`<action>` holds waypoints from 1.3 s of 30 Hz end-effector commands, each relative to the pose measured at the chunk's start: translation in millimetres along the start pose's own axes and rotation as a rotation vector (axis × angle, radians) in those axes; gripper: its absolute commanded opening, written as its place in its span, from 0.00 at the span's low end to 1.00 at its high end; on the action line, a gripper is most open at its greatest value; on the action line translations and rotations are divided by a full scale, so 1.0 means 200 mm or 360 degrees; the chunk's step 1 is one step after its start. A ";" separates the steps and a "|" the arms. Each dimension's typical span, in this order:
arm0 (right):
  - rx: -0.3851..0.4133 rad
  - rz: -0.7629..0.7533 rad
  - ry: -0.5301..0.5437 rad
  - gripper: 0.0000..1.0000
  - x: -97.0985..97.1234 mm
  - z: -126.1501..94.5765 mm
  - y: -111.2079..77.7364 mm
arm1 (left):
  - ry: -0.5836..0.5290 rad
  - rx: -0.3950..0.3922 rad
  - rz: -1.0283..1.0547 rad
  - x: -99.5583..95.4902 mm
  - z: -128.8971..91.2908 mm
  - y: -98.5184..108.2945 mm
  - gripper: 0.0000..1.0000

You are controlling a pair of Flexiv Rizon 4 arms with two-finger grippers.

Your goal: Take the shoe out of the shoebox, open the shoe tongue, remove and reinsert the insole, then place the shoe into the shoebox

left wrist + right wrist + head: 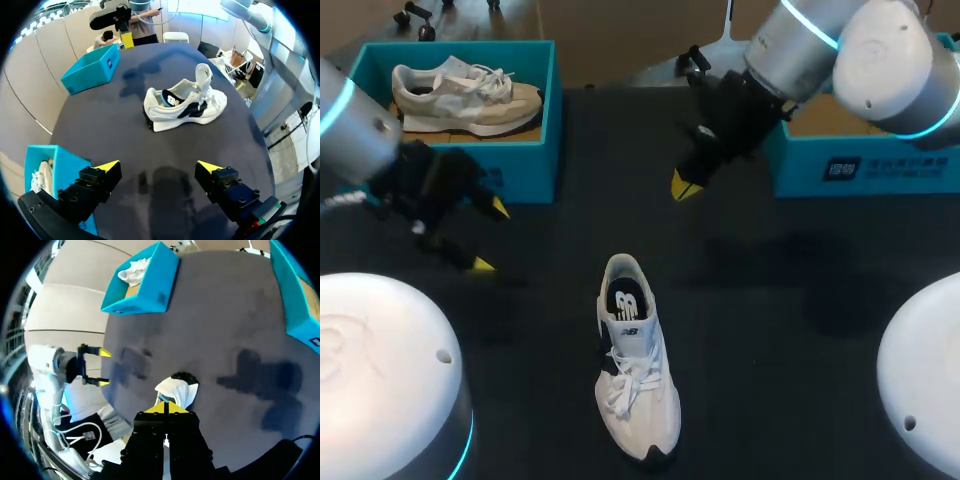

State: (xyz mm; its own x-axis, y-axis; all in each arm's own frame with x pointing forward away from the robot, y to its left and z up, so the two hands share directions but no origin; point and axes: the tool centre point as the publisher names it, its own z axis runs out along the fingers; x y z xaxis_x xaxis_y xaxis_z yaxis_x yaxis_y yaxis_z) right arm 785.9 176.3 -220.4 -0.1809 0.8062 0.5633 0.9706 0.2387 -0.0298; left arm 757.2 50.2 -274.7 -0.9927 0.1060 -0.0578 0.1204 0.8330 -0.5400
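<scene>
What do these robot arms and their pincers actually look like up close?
Both the left arm and right arm are smooth, rounded segments in silver-grey and white, with thin glowing cyan rings at the joints. The left gripper and right gripper are blocky black hardware, each with two fingers ending in bright yellow wedge-shaped tips.

Bare mat rings the shoe; 2 shoeboxes stand well apart.

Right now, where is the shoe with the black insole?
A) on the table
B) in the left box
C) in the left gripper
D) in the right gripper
A: the shoe stands on its sole on the table, with nothing gripping it.
</scene>
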 end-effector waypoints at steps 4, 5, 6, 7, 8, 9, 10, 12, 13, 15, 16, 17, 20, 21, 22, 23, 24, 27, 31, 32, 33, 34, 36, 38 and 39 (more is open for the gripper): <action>-0.0023 0.0019 -0.0299 0.00 0.02 -0.03 -0.02 | 0.0058 -0.0026 0.0133 -0.16 -0.36 0.09 1.00; -0.0023 0.0019 -0.0299 0.00 0.02 -0.03 -0.02 | 0.0058 -0.0026 0.0133 -0.16 -0.36 0.09 1.00; -0.0023 0.0019 -0.0299 0.00 0.02 -0.03 -0.02 | 0.0058 -0.0026 0.0133 -0.16 -0.36 0.09 1.00; -0.0023 0.0019 -0.0299 0.00 0.02 -0.03 -0.02 | 0.0058 -0.0026 0.0133 -0.16 -0.36 0.09 1.00; -0.0023 0.0019 -0.0299 0.00 0.02 -0.03 -0.02 | 0.0058 -0.0026 0.0133 -0.16 -0.36 0.09 1.00; -0.0023 0.0019 -0.0299 0.00 0.02 -0.03 -0.02 | 0.0058 -0.0026 0.0133 -0.16 -0.36 0.09 1.00; -0.0023 0.0019 -0.0299 0.00 0.02 -0.03 -0.02 | 0.0058 -0.0026 0.0133 -0.16 -0.36 0.09 1.00; -0.0023 0.0019 -0.0299 0.00 0.02 -0.03 -0.02 | 0.0058 -0.0026 0.0133 -0.16 -0.36 0.09 1.00; -0.0023 0.0019 -0.0299 0.00 0.02 -0.03 -0.02 | 0.0058 -0.0026 0.0133 -0.16 -0.36 0.09 1.00; -0.0023 0.0019 -0.0299 0.00 0.02 -0.03 -0.02 | 0.0058 -0.0026 0.0133 -0.16 -0.36 0.09 1.00; -0.0023 0.0019 -0.0299 0.00 0.02 -0.03 -0.02 | 0.0058 -0.0026 0.0133 -0.16 -0.36 0.09 1.00; -0.0023 0.0019 -0.0299 0.00 0.02 -0.03 -0.02 | 0.0058 -0.0026 0.0133 -0.16 -0.36 0.09 1.00; -0.0062 0.0034 -0.0363 0.00 0.08 0.00 -0.03 | 0.0140 -0.0080 0.0350 -0.16 -0.41 0.11 1.00; -0.0071 0.0040 -0.0369 0.00 0.09 0.00 -0.03 | 0.0188 -0.0070 0.0381 -0.18 -0.42 0.12 1.00; -0.0060 0.0063 -0.0396 0.00 0.10 0.01 -0.03 | 0.0220 -0.0087 0.0412 -0.21 -0.43 0.13 1.00; -0.0054 0.0065 -0.0404 0.00 0.10 0.02 -0.03 | 0.0244 -0.0124 0.0428 -0.23 -0.43 0.14 1.00; -0.0065 0.0083 -0.0417 0.00 0.11 0.02 -0.04 | 0.0299 -0.0123 0.0461 -0.26 -0.43 0.15 1.00; -0.0092 0.0141 -0.0460 0.00 0.15 0.04 -0.05 | 0.0400 -0.0131 0.0499 -0.33 -0.46 0.18 1.00; -0.0078 0.0190 -0.0552 0.00 0.22 0.10 -0.08 | 0.0445 -0.0144 0.0534 -0.40 -0.55 0.23 1.00; -0.0077 0.0199 -0.0582 0.00 0.24 0.11 -0.09 | 0.0447 -0.0147 0.0549 -0.42 -0.57 0.24 1.00; -0.0078 0.0206 -0.0608 0.00 0.25 0.13 -0.10 | 0.0456 -0.0137 0.0543 -0.44 -0.59 0.26 1.00; -0.0079 0.0198 -0.0633 0.00 0.27 0.15 -0.11 | 0.0462 -0.0131 0.0544 -0.46 -0.60 0.27 1.00; -0.0091 0.0186 -0.0699 0.00 0.29 0.19 -0.13 | 0.0447 -0.0123 0.0521 -0.48 -0.63 0.29 1.00; -0.0108 0.0181 -0.0750 0.00 0.30 0.22 -0.15 | 0.0452 -0.0104 0.0514 -0.49 -0.66 0.31 1.00; -0.0107 0.0183 -0.0773 0.00 0.31 0.24 -0.16 | 0.0460 -0.0094 0.0508 -0.52 -0.68 0.32 1.00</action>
State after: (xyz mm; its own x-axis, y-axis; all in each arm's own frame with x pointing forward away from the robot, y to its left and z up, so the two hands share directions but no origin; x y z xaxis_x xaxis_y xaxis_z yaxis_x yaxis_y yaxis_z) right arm 741.4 228.9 -219.7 -0.1106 0.9677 0.2263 0.9930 0.1170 -0.0146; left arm 855.9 158.3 -193.1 -0.8828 0.4670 -0.0501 0.4353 0.7735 -0.4606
